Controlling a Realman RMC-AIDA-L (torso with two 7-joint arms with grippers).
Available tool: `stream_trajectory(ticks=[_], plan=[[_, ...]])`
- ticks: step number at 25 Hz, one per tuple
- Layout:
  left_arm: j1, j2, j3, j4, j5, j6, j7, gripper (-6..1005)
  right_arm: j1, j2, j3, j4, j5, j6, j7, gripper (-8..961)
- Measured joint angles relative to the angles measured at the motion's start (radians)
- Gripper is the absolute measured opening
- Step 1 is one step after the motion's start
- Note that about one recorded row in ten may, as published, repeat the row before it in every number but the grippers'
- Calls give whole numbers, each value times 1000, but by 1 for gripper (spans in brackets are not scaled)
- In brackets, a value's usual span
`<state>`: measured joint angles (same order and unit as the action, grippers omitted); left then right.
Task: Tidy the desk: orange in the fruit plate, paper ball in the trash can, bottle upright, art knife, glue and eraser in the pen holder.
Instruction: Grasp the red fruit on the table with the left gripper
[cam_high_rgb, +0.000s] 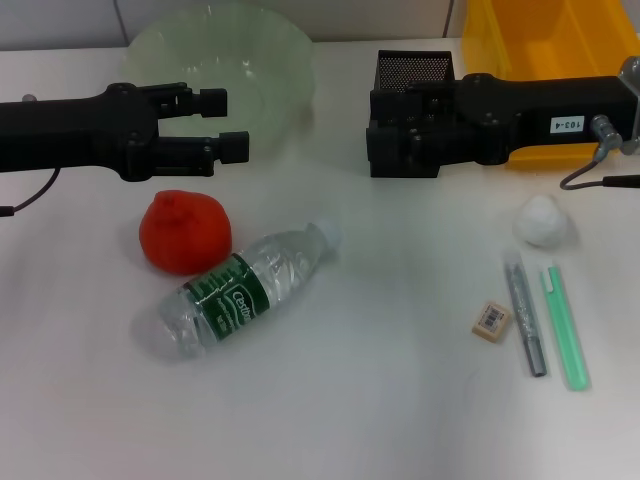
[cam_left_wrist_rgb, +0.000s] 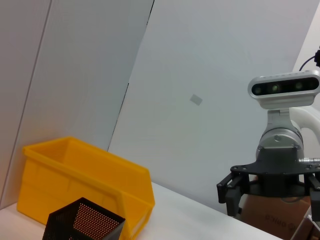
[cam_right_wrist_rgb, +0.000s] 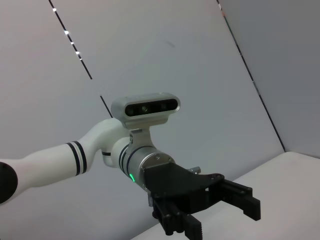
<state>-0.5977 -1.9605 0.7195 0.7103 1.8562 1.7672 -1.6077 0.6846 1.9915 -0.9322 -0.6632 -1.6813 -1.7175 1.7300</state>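
- Plainly, nothing has been tidied yet: the orange (cam_high_rgb: 185, 232) sits on the table (cam_high_rgb: 380, 420) just in front of the left gripper (cam_high_rgb: 232, 123) and touches, or nearly touches, the bottle (cam_high_rgb: 243, 290), which lies on its side.
- The left gripper hovers above the table between the orange and the fruit plate (cam_high_rgb: 222, 62), its fingers apart and holding nothing; the orange looks like the likely first pick.
- To do it well, the left arm should come down over the orange's top with the fingers spread wider than the fruit, and close on its widest part, since a round fruit may roll away.
- It should approach from the side away from the bottle, so the bottle is not nudged into rolling.
- The plate lies just behind the gripper, so a short lift over the wavy rim and a low release should do.
- The right gripper (cam_high_rgb: 380, 125) hangs in front of the pen holder (cam_high_rgb: 414, 68), beside the trash can (cam_high_rgb: 545, 50); its fingers are apart.
- The paper ball (cam_high_rgb: 541, 221), eraser (cam_high_rgb: 490, 320), art knife (cam_high_rgb: 526, 313) and glue (cam_high_rgb: 565, 325) lie on the right side, untouched.
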Motion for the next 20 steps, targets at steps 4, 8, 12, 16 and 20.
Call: stream_trajectory(ticks=[4,8,12,16,20], plan=[[0,0,0,0,0,0,0,835,0,0,-2,0,0,1,0,839],[0,-1,0,0,0,0,0,834,0,2,-2,1,0,1,0,839],[1,-3,0,0,0,0,1,834,0,5,-2,1,0,1,0,839],[3,-2,0,2,0,0,1,833,0,11,11,3,7,1,-4,839],[4,1,0,32,22,3,-16,833,-8,25,72,3,46,-4,-30,839]])
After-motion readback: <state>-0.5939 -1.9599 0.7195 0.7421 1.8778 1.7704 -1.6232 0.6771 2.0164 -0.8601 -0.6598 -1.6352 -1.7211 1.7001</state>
